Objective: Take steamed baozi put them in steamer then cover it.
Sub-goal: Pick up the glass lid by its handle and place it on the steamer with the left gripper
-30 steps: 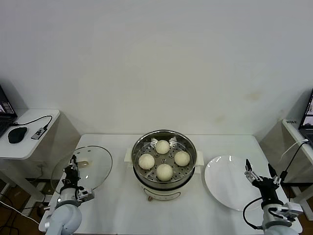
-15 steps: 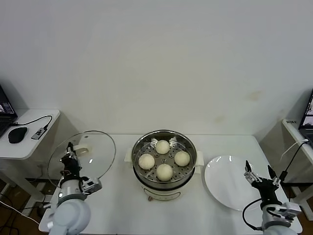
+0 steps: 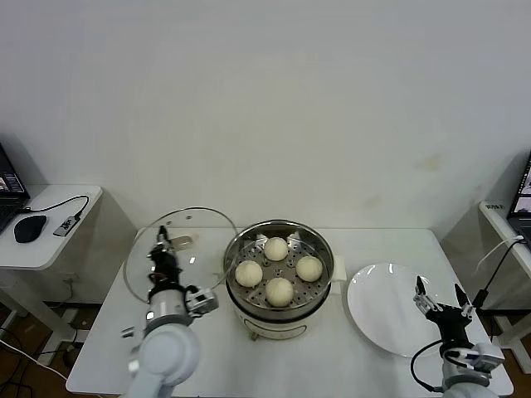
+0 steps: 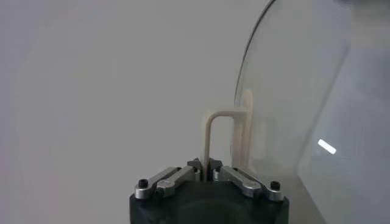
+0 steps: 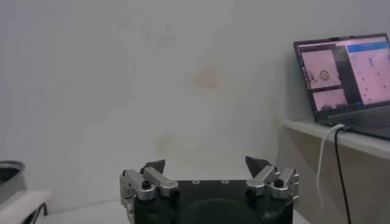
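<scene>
White wall backs a white worktop (image 3: pixel 207 356) in the head view, where the steamer (image 3: pixel 280 274) holds all four steamed baozi (image 3: pixel 280 291). The left gripper (image 3: pixel 163 256) holds the cover (image 3: pixel 178 249) roughly level, just beside the steamer's left rim and clear of the worktop. Swung in at a tilt, the glass edge could strike the rim or land crooked. The right gripper (image 3: pixel 439 303) idles beside the empty plate (image 3: pixel 386 308).

From the left wrist view, the left gripper (image 4: pixel 205 170) is clamped on the thin cream handle (image 4: pixel 214 131); so narrow a hold may let the heavy cover (image 4: pixel 292 97) swivel or slip.

From the right wrist view, the right gripper (image 5: pixel 206 164) has its jaws wide apart, holding nothing.
</scene>
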